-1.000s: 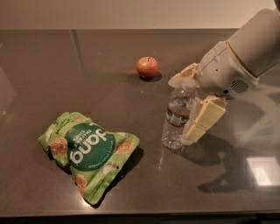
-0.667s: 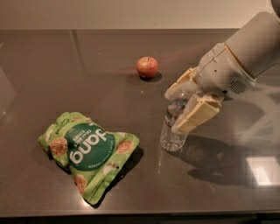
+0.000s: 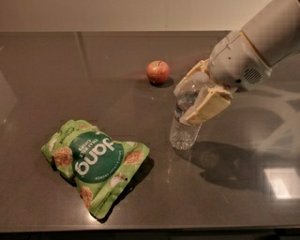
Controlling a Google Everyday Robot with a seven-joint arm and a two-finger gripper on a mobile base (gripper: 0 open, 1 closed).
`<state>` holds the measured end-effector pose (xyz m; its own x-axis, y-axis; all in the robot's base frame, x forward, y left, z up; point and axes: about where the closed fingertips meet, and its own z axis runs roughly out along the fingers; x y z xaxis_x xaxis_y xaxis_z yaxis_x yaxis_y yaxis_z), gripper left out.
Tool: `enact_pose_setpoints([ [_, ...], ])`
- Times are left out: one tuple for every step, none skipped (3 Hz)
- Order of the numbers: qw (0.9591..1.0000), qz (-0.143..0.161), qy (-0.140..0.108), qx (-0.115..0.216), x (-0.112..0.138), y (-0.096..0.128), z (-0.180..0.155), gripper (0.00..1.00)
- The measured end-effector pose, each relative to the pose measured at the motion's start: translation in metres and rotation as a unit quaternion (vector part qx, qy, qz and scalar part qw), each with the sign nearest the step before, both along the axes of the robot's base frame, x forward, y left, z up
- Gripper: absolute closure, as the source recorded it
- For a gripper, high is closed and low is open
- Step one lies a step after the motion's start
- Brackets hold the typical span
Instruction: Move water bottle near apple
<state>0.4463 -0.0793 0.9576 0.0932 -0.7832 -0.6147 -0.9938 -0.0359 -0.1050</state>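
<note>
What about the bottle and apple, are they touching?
Apart. The camera view shows bare table between water bottle and apple; the gripper grips the bottle's top.

Dark glossy table (image 3: pixel 56 70) under a pale wall (image 3: pixel 117 14). A crumpled green snack bag (image 3: pixel 96 164) lies flat at front left, its white lettering upside down on a dark green disc, with what may be round crisps printed around it. It lies well apart from the gripper (image 3: pixel 188 99) at right centre. A bright reflection (image 3: pixel 281 180) marks the table's front right.
</note>
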Motion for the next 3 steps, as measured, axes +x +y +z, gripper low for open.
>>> enact_pose_setpoints([
  [0.9998,-0.017,-0.008,-0.001,0.031,0.002,0.019,1.0],
  [0.9993,-0.034,-0.015,-0.002,0.073,0.009,0.033,1.0],
  [0.9983,-0.056,-0.017,-0.006,0.126,0.013,0.035,1.0],
])
